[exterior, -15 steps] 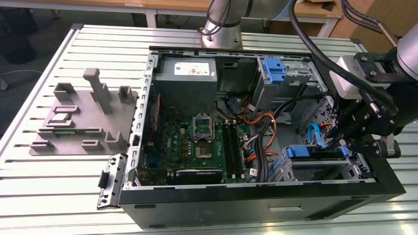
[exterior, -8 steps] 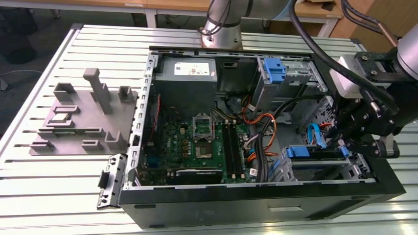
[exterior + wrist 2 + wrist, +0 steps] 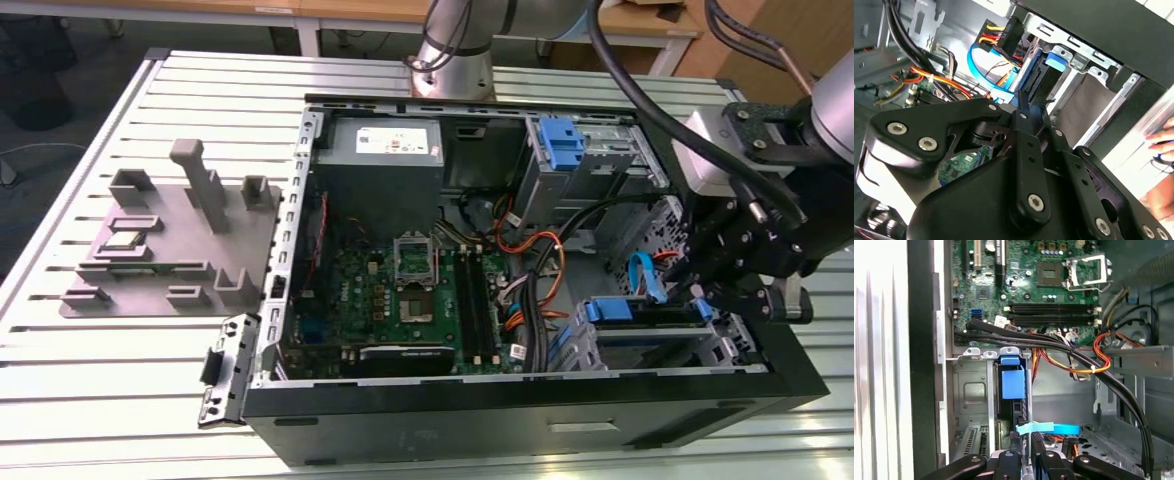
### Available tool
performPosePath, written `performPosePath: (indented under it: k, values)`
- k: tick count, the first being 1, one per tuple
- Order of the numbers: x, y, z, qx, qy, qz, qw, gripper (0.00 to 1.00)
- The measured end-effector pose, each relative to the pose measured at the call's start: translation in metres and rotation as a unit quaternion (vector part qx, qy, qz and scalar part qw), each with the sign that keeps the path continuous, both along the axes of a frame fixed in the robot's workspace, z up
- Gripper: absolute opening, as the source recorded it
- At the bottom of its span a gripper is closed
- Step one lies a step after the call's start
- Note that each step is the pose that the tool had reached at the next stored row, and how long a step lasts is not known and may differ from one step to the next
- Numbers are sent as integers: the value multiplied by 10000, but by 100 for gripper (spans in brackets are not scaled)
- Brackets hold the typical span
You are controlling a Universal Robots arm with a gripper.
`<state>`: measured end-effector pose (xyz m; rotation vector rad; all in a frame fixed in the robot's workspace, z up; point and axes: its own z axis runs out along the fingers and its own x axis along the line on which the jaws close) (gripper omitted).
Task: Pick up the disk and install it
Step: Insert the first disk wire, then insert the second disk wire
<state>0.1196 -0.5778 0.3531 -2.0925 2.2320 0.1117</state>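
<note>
Slatted aluminium table (image 3: pixel 561 80) is carrying an open computer case (image 3: pixel 534 425), and the arm is reaching into the end of the case at the exterior view's right. Down there the gripper (image 3: pixel 703 292) is hanging over the lower drive cage (image 3: pixel 667 345); in the first wrist view its black fingers (image 3: pixel 1038 446) are standing close together around a thin dark edge that is rising from the cage, though whether they are pressing on it cannot be told. Directly ahead of the jaws, the disk (image 3: pixel 1013 385) is sitting on edge inside the cage, its blue bracket facing up between the cage's metal walls; in the exterior view the same blue bracket (image 3: pixel 617 310) is showing just beside the fingertips. A light-blue flat cable (image 3: pixel 1054 428) is crossing just above the jaws. Farther out, black cable bundles (image 3: pixel 1079 357) are running across to the green motherboard (image 3: pixel 400 290), and a grey power supply (image 3: pixel 387 150) is lying at the far end. Beside the case, a grey fixture plate (image 3: pixel 160 250) is resting on the table.
</note>
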Motion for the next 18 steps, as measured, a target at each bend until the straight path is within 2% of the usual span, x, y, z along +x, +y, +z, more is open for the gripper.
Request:
performPosePath:
  k: [5, 18]
  values:
    - [0, 3, 38, -2, 0, -159, 9999, 23]
    - [0, 3, 40, -2, 0, -195, 9998, 23]
